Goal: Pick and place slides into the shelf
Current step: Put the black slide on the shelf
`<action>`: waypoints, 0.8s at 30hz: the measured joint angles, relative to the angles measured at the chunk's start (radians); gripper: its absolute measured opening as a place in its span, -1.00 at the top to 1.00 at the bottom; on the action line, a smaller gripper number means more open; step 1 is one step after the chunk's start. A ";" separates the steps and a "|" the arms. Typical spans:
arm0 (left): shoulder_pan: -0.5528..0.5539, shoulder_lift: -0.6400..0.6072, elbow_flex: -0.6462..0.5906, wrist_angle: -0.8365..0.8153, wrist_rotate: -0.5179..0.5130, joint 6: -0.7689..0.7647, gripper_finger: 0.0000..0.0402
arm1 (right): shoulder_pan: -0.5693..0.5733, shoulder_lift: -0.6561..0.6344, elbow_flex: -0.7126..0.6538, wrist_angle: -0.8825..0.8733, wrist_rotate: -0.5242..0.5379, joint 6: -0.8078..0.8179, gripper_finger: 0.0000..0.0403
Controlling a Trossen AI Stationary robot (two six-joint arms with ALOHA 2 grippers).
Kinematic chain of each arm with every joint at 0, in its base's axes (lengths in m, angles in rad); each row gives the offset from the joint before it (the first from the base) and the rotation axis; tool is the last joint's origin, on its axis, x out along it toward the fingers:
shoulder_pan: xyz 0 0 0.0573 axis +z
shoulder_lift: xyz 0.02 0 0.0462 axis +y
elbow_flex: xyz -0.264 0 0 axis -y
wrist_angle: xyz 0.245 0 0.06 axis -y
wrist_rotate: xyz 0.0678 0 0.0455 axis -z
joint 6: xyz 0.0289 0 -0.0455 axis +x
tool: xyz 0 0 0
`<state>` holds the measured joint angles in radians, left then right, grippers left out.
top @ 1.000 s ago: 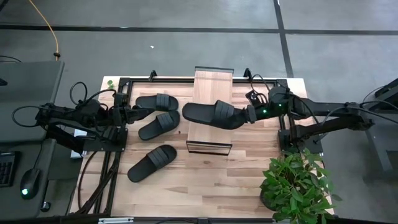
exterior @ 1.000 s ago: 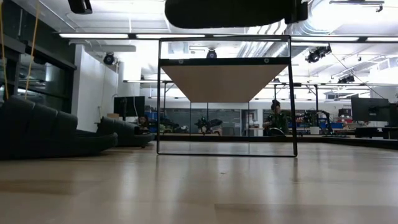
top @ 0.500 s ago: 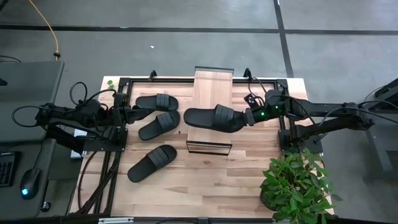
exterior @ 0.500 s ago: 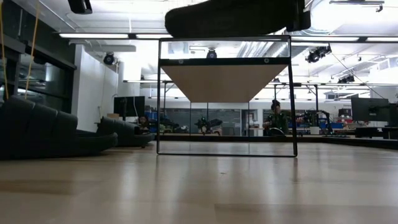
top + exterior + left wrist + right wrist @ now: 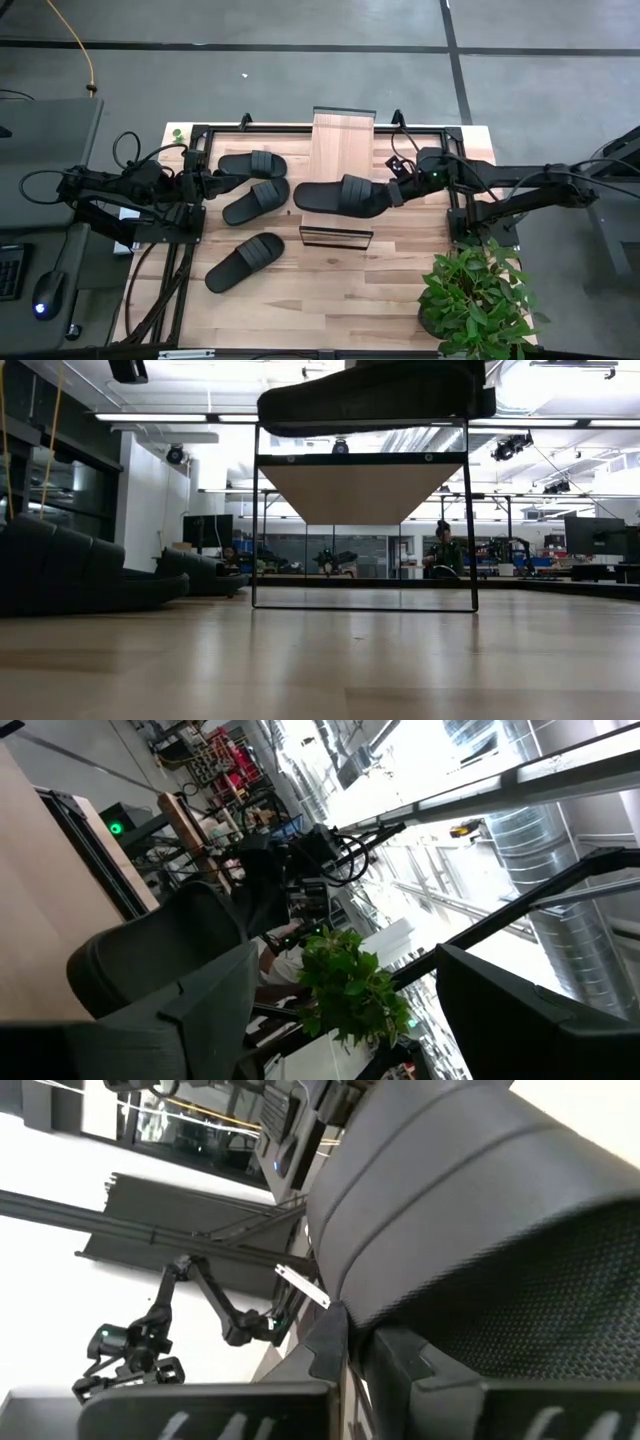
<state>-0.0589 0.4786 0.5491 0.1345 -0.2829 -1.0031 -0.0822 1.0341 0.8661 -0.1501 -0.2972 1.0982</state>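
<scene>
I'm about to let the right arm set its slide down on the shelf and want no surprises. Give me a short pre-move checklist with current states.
1. Right gripper shut on the held slide: ok.
2. Held slide above the shelf top, crossing its near end: ok.
3. Slide aligned with the shelf's length: not ok, it lies crosswise with its heel overhanging the left edge.
4. Shelf top free of other slides: ok.
5. Left gripper away from the shelf, by the three slides on the table: ok.
6. Gap between sole and plank: cannot tell exactly.

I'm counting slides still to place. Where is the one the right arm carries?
In the high view the carried slide lies crosswise over the shelf, near its front end, held by the right gripper.
</scene>
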 joint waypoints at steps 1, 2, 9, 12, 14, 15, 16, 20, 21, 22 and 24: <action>0.000 0.000 0.000 -0.001 0.000 0.000 -0.42 | 0.000 0.002 0.000 0.000 -0.004 -0.002 0.94; 0.000 0.000 0.000 -0.002 0.000 0.000 -0.42 | 0.000 0.002 0.000 -0.003 -0.004 -0.004 0.94; 0.000 0.000 0.000 -0.004 0.011 0.000 -0.42 | 0.000 0.006 0.000 -0.011 0.000 -0.018 0.94; 0.000 0.003 0.000 -0.005 0.011 0.000 -0.42 | 0.000 0.010 0.000 -0.027 0.007 -0.027 0.94; 0.000 0.004 0.000 -0.006 0.011 0.000 -0.42 | 0.000 0.016 0.000 -0.019 0.013 -0.030 0.94; 0.000 0.004 0.000 -0.007 0.011 0.000 -0.42 | 0.000 0.017 0.000 -0.019 0.018 -0.035 0.94; 0.000 0.004 0.000 -0.008 0.012 0.000 -0.42 | 0.000 0.017 0.000 -0.022 0.021 -0.037 0.94; 0.000 0.004 0.000 -0.013 0.014 0.000 -0.42 | 0.000 0.031 0.001 -0.020 0.027 -0.036 0.94; 0.000 0.004 0.000 -0.014 0.014 0.000 -0.42 | 0.000 0.036 0.000 -0.014 0.027 -0.034 0.94; 0.000 0.004 0.000 -0.017 0.014 0.001 -0.42 | 0.000 0.040 -0.015 0.021 0.025 -0.027 0.94; 0.000 0.004 0.000 -0.019 0.022 0.001 -0.42 | 0.000 0.040 -0.066 0.097 0.021 0.003 0.94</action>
<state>-0.0589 0.4824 0.5489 0.1154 -0.2608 -1.0020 -0.0826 1.0742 0.8002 -0.0529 -0.2761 1.1009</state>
